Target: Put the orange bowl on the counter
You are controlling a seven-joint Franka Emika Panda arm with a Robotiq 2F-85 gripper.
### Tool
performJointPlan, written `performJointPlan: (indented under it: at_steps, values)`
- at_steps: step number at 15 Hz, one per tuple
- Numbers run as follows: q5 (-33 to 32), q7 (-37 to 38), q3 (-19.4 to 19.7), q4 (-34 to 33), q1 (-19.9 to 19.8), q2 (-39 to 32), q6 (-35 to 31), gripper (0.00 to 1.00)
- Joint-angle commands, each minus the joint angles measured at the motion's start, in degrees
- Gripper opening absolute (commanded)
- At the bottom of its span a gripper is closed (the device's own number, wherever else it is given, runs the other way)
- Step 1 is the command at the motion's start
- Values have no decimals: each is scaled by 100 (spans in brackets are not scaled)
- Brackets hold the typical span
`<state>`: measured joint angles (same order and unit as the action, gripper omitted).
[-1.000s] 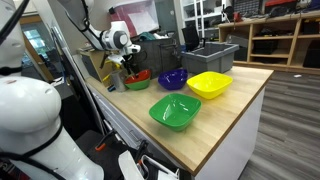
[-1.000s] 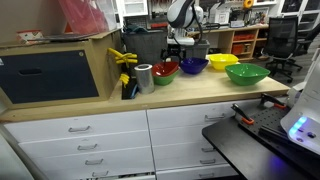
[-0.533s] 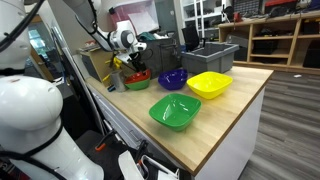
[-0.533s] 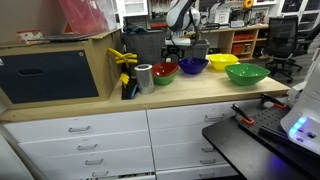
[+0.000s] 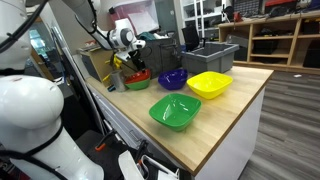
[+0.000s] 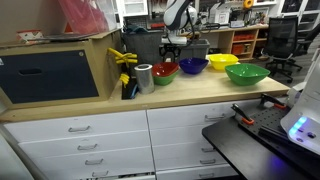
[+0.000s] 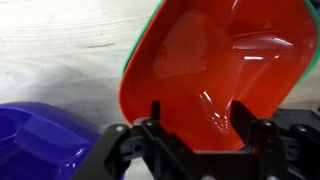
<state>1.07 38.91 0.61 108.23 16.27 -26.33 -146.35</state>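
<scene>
The orange bowl (image 5: pixel 138 76) sits nested in a green bowl at the far end of the row on the counter (image 5: pixel 238 112). It also shows in an exterior view (image 6: pixel 165 70). In the wrist view the orange bowl (image 7: pixel 220 60) takes up the centre and right of the frame, with the green rim (image 7: pixel 134 55) showing under its edge. My gripper (image 7: pixel 200 122) is open. Its two fingers hang just above the bowl's near side, one on each side. In both exterior views the gripper (image 5: pixel 130 60) (image 6: pixel 175 48) hovers over that bowl.
A purple bowl (image 5: pixel 172 78) (image 7: pixel 40 140), a yellow bowl (image 5: pixel 208 85) and a green bowl (image 5: pixel 175 112) stand on the counter. A grey bin (image 5: pixel 210 55) is at the back. A silver can (image 6: pixel 144 77) and a yellow object (image 6: pixel 125 65) stand beside the orange bowl.
The arm has shifted slightly over the orange bowl. The bowls have not moved.
</scene>
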Motion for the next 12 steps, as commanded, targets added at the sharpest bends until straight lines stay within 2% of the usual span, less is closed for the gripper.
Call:
performJointPlan:
  at_steps: [1, 7, 12]
  values:
    - [-317, 370, 159, -140, 195, 138, 151, 100]
    - [-1064, 1045, 444, 32, 268, 358, 396, 100]
    - [-1291, 1469, 465, 356, 202, 391, 545, 100]
